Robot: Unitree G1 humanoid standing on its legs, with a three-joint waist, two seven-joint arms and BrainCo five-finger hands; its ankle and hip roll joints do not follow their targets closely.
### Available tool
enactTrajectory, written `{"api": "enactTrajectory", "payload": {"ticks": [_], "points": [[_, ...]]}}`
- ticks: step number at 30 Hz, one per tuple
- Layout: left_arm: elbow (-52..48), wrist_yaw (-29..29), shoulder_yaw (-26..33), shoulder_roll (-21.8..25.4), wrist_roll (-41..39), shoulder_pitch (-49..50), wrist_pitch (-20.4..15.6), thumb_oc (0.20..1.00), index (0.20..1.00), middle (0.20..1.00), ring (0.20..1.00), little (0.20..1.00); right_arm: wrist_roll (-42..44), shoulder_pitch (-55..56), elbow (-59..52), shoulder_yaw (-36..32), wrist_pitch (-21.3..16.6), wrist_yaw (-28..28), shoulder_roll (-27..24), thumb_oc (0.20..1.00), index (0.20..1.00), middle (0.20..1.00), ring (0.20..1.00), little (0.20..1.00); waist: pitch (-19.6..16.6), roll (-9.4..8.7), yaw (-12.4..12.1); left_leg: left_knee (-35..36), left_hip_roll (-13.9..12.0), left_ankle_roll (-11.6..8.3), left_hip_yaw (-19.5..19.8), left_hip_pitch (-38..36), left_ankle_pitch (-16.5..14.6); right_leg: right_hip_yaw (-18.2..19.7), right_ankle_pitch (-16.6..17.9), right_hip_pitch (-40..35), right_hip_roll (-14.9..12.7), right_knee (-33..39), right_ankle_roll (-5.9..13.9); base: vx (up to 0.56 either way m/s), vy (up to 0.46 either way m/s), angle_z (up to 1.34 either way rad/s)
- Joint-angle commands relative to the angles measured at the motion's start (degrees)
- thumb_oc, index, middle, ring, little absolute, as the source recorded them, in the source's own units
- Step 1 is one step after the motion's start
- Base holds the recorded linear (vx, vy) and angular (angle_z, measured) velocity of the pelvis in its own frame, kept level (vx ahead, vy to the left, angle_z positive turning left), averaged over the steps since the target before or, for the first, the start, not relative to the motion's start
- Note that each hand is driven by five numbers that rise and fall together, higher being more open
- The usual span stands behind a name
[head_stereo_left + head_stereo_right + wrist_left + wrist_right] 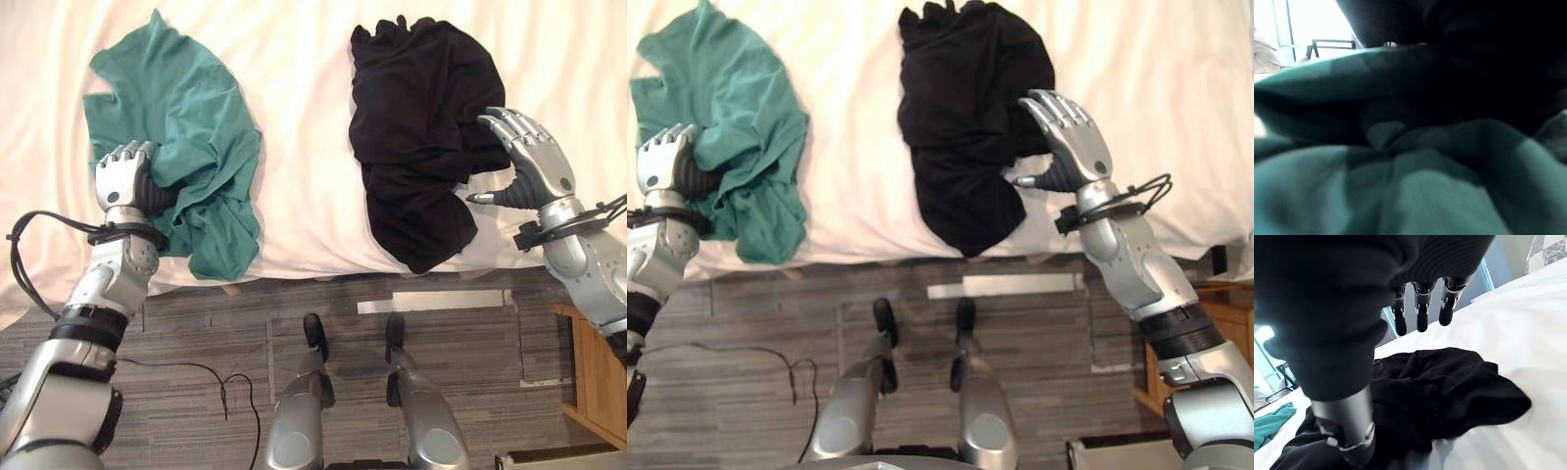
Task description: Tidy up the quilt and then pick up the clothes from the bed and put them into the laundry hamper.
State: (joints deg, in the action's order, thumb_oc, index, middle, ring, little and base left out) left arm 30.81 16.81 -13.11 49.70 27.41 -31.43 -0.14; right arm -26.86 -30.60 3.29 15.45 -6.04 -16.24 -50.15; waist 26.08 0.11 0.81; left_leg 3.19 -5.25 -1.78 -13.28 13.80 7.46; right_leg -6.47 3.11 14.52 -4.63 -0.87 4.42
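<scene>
A crumpled green garment (196, 127) lies on the left of the white quilt (304, 147), reaching the bed's front edge. My left hand (125, 174) rests on its near left part, fingers curled into the cloth, and folds of the green garment (1425, 196) press close against that wrist camera. A black garment (416, 117) lies bunched to the right, its lower end close to the bed's edge. My right hand (534, 162) hovers at its right side, open, with straight fingers (1421, 313) above the black garment (1440, 391) and the thumb stuck out.
The quilt spreads smooth with soft ripples across the bed. Grey plank floor (245, 333) runs along the bed's front edge. A wooden piece of furniture (593, 382) stands at the right, close to my right arm.
</scene>
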Motion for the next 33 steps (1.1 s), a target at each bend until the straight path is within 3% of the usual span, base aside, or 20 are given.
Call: {"api": "enactTrajectory", "payload": {"ticks": [1, 4, 5, 6, 10, 11, 13, 14, 17, 22, 23, 25, 26, 27, 30, 31, 32, 33], "points": [[-1.8, -3.4, 0.7, -6.3, -2.1, 8.4, -2.8, 0.200, 0.200, 0.200, 0.200, 0.200, 0.7, -5.8, 0.4, 1.8, 0.0, -0.6, 2.1, 1.000, 1.000, 1.000, 1.000, 1.000, -3.0, -3.06, -1.8, 1.2, -2.4, -4.97, 1.5, 1.9, -0.9, 1.1, -0.8, 3.9, -4.2, 0.1, 5.30, 0.02, -0.042, -0.03], [-5.4, -4.5, 1.1, -11.8, -8.5, 16.2, -7.2, 0.200, 0.200, 0.200, 0.200, 0.200, 0.6, -11.3, 4.7, 7.3, 0.2, 1.0, 2.3, 1.000, 1.000, 1.000, 1.000, 1.000, -3.1, -2.80, -3.4, 1.4, -2.1, -5.10, 1.6, 1.1, -1.1, 1.1, -0.8, 3.2, -4.3, 0.4, 4.92, 0.02, -0.025, -0.03], [-5.5, -4.6, 1.4, -11.9, -8.5, 16.4, -7.2, 0.200, 0.200, 0.200, 0.200, 0.200, 0.7, -11.8, 5.0, 7.8, 0.2, 0.9, 2.3, 1.000, 1.000, 1.000, 1.000, 1.000, -3.2, -2.75, -3.2, 1.5, -2.2, -5.06, 1.6, 1.3, -0.8, 1.1, -0.4, 3.5, -4.3, 0.5, 4.87, 0.01, -0.031, 0.03], [-5.0, -5.3, 2.1, -15.9, -16.0, 20.6, -9.3, 0.200, 0.200, 0.200, 0.200, 0.200, 1.3, -16.8, 10.7, 12.5, 0.8, 1.9, 2.3, 1.000, 1.000, 1.000, 1.000, 1.000, -3.1, -2.43, -4.6, 1.6, -1.8, -5.05, 1.7, 1.0, -0.8, 1.1, -0.3, 3.0, -4.4, 0.8, 4.60, 0.00, -0.029, 0.04], [-8.7, -7.4, 3.7, -19.1, -27.5, 31.0, -12.2, 0.200, 0.200, 0.200, 0.200, 0.200, 3.4, -22.7, 24.4, 18.5, 2.4, 3.4, 4.1, 1.000, 1.000, 1.000, 1.000, 1.000, -2.9, -0.70, -7.1, 1.8, -1.1, -4.94, 2.4, 0.6, -0.5, 0.4, -0.1, 2.2, -4.7, 1.1, 4.33, 0.01, -0.021, 0.12], [-9.6, -9.7, 4.7, -20.1, -33.7, 35.9, -13.7, 0.200, 0.200, 0.200, 0.200, 0.200, 5.2, -23.8, 33.0, 19.8, 3.1, 4.0, 6.0, 1.000, 1.000, 1.000, 1.000, 1.000, -2.7, 0.26, -8.5, 1.8, -0.8, -4.78, 2.9, 0.4, -0.6, -0.2, -0.2, 1.3, -4.9, 1.1, 4.35, 0.01, -0.014, 0.20], [-9.2, -10.6, 5.4, -20.6, -36.7, 37.9, -13.8, 0.200, 0.200, 0.200, 0.200, 0.200, 6.6, -23.5, 36.9, 19.7, 3.6, 4.3, 7.5, 1.000, 1.000, 1.000, 1.000, 1.000, -2.8, 0.68, -9.1, 1.8, -0.6, -4.67, 3.2, 0.4, -0.4, -0.5, 0.0, 1.0, -4.9, 1.3, 4.30, -0.01, -0.010, 0.15], [-8.6, -11.9, 5.8, -21.3, -39.1, 39.6, -13.8, 0.200, 0.200, 0.200, 0.200, 0.200, 7.7, -22.7, 40.7, 19.5, 4.3, 5.2, 8.8, 0.200, 0.200, 0.200, 0.200, 0.200, -2.7, 1.19, -9.6, 1.8, -0.4, -4.54, 3.5, 0.1, -0.5, -0.8, -0.3, 0.3, -4.9, 1.4, 4.31, 0.01, 0.014, 0.18], [-7.7, -16.4, 5.6, -21.9, -44.0, 44.1, -12.8, 0.200, 0.200, 0.200, 0.200, 0.200, 12.0, -16.3, 43.6, 15.3, 5.3, 6.9, 12.7, 0.200, 0.200, 0.200, 0.200, 0.200, -3.8, 2.27, -10.2, 1.8, 0.2, -3.88, 4.7, -1.7, -1.1, -2.2, -0.6, -2.5, -5.1, 2.1, 4.40, 0.02, 0.035, 0.29], [-8.7, -18.8, 6.6, -22.2, -45.2, 44.9, -11.1, 0.200, 0.200, 0.200, 0.200, 0.200, 14.8, -3.4, 36.0, 9.0, 4.5, 7.4, 16.1, 0.200, 0.200, 0.200, 0.200, 0.200, -5.6, 1.57, -9.5, 1.8, 0.6, -3.18, 5.2, -3.6, -2.3, -3.1, -0.8, -5.2, -5.1, 2.8, 4.70, 0.05, 0.052, 0.35], [-7.7, -19.4, 8.5, -23.8, -44.1, 44.2, -9.3, 0.200, 0.200, 0.200, 0.200, 0.200, 20.1, 11.7, 25.9, 1.4, 2.4, 9.0, 20.7, 0.200, 0.200, 0.200, 0.200, 0.200, -7.6, -0.08, -7.6, 1.8, 1.2, -2.28, 5.1, -6.8, -4.2, -3.7, -1.1, -8.6, -5.7, 3.6, 5.19, 0.12, 0.094, 0.02], [-7.8, -19.2, 9.7, -24.9, -42.3, 44.4, -8.6, 0.200, 0.200, 0.200, 0.200, 0.200, 28.9, 21.7, 22.7, -4.0, 0.9, 11.8, 25.3, 0.200, 0.200, 0.200, 0.200, 0.200, -9.1, -1.33, -6.2, 1.7, 1.5, -1.96, 5.1, -8.7, -5.0, -4.0, -1.3, -10.5, -6.0, 3.7, 5.56, 0.12, 0.087, 0.09], [-7.9, -19.2, 9.7, -24.9, -42.3, 44.5, -8.6, 0.200, 0.200, 0.200, 0.200, 0.200, 28.9, 21.8, 22.7, -4.0, 0.9, 11.8, 25.3, 0.200, 0.200, 0.200, 0.200, 0.200, -9.2, -1.35, -6.2, 1.8, 1.5, -1.94, 5.1, -8.6, -4.9, -4.0, -1.2, -10.3, -6.0, 3.8, 5.55, 0.08, 0.096, 0.06], [-9.2, -19.0, 10.9, -26.5, -42.2, 45.0, -7.4, 0.200, 0.200, 0.200, 0.200, 0.200, 34.9, 29.9, 21.9, -7.5, 0.7, 14.8, 29.2, 0.200, 0.200, 0.200, 0.200, 0.200, -10.2, -2.12, -4.7, 1.6, 1.7, -1.65, 5.1, -10.7, -5.5, -4.0, -2.4, -11.5, -6.2, 1.9, 5.71, 0.03, 0.069, -0.09], [-10.9, -18.8, 12.0, -28.0, -44.2, 45.4, -6.9, 0.200, 0.200, 0.200, 0.200, 0.200, 37.1, 36.8, 21.2, -9.5, 1.1, 17.1, 31.5, 0.200, 0.200, 0.200, 0.200, 0.200, -10.9, -2.36, -3.7, 1.8, 1.8, -1.37, 5.7, -11.8, -5.5, -3.7, -3.6, -11.7, -6.0, -2.0, 6.02, 0.00, 0.058, -0.03], [-11.8, -18.6, 12.1, -28.8, -45.0, 45.4, -6.7, 0.200, 0.200, 0.200, 0.200, 0.200, 37.4, 39.2, 21.3, -9.9, 1.1, 17.6, 32.5, 0.200, 0.200, 0.200, 0.200, 0.200, -11.2, -2.42, -3.0, 1.8, 2.0, -1.30, 6.6, -11.9, -5.6, -2.4, -4.6, -11.9, -5.2, -3.5, 6.05, 0.01, -0.004, 0.08], [-12.7, -17.9, 11.6, -29.3, -45.8, 45.5, -6.7, 0.200, 0.200, 0.200, 0.200, 0.200, 39.2, 41.3, 21.8, -10.3, 1.4, 17.9, 34.1, 0.200, 0.200, 0.200, 0.200, 0.200, -11.4, -2.71, -1.7, 1.8, 2.3, -1.24, 8.0, -11.8, -5.5, 1.6, -5.7, -11.7, -2.8, -4.8, 5.31, -0.03, 0.024, 0.24], [-14.5, -17.1, 11.4, -30.4, -48.7, 46.6, -7.1, 0.200, 0.200, 0.200, 0.200, 0.200, 44.3, 42.4, 23.6, -10.2, 1.0, 18.9, 36.0, 0.200, 0.200, 0.200, 0.200, 0.200, -11.6, -2.45, -0.5, 1.8, 3.1, -0.98, 10.1, -11.9, -5.1, 10.6, -6.8, -11.1, 2.2, -5.1, 4.60, -0.03, 0.022, 0.36]]}}
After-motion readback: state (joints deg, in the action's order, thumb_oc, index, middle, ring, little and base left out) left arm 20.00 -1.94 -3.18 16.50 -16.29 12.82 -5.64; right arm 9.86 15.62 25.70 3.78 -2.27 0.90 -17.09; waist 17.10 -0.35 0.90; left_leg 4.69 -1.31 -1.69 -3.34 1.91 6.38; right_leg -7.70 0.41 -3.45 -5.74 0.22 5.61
